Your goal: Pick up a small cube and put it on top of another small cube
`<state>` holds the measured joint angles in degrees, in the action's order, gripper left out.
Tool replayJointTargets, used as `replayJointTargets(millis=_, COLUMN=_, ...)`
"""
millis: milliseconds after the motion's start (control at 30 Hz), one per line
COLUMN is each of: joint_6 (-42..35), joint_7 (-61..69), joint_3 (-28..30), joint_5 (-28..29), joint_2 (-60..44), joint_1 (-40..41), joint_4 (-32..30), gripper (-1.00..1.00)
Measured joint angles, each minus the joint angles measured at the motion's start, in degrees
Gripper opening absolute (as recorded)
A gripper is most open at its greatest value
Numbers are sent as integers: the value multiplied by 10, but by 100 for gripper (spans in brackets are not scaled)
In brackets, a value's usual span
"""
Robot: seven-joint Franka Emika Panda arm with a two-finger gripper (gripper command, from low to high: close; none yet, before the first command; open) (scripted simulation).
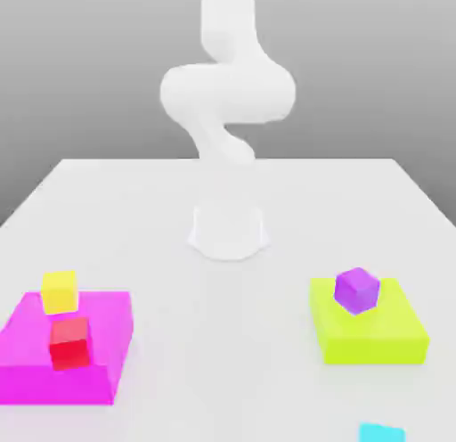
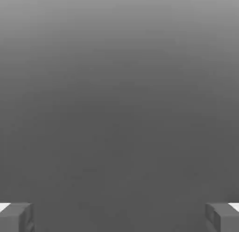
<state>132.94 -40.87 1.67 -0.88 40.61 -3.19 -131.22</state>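
Observation:
The small cyan cube [image 1: 382,432] lies on the white table at the front edge of the exterior view, toward its right. The small red cube [image 1: 69,342] sits on the flat magenta block [image 1: 36,360] at the exterior view's left. In the hand view my gripper [image 2: 119,217] is open, its two grey fingertips [image 2: 16,217] standing far apart with nothing between them against a plain grey background. The white arm [image 1: 227,88] rises from its base [image 1: 228,231] at the table's middle and leaves the top of the exterior view.
A yellow cube [image 1: 60,290] rests on the magenta block behind the red cube. At the exterior view's right a purple cube [image 1: 357,290] sits on a flat yellow-green block [image 1: 370,338]. The white table [image 1: 223,342] stretches between the two blocks.

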Motion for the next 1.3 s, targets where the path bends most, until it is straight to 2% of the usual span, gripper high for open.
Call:
replayJointTargets(millis=333, joint_6=45, joint_7=214, joint_3=51, joint_5=-53, joint_2=-212, joint_1=-107, joint_4=23, gripper=0)
replayJointTargets(millis=667, joint_6=91, joint_7=415, joint_3=47, joint_5=-92, joint_2=-419, joint_1=-168, joint_4=46, gripper=0)
replayJointTargets(millis=833, joint_6=117, joint_7=493, joint_3=32, joint_5=-80, joint_2=-518, joint_1=-176, joint_4=56, gripper=0)
replayJointTargets(millis=1033, joint_6=152, joint_7=560, joint_3=20, joint_5=-29, joint_2=-634, joint_1=-191, joint_4=68, gripper=0)
replayJointTargets(millis=1167, joint_6=210, joint_7=573, joint_3=13, joint_5=-26, joint_2=-716, joint_1=-189, joint_4=83, gripper=0)
replayJointTargets(millis=1200, joint_6=219, joint_7=574, joint_3=11, joint_5=-27, joint_2=-729, joint_1=-188, joint_4=86, gripper=-100)
replayJointTargets(millis=1300, joint_6=218, joint_7=574, joint_3=11, joint_5=-27, joint_2=-729, joint_1=-188, joint_4=86, gripper=-100)
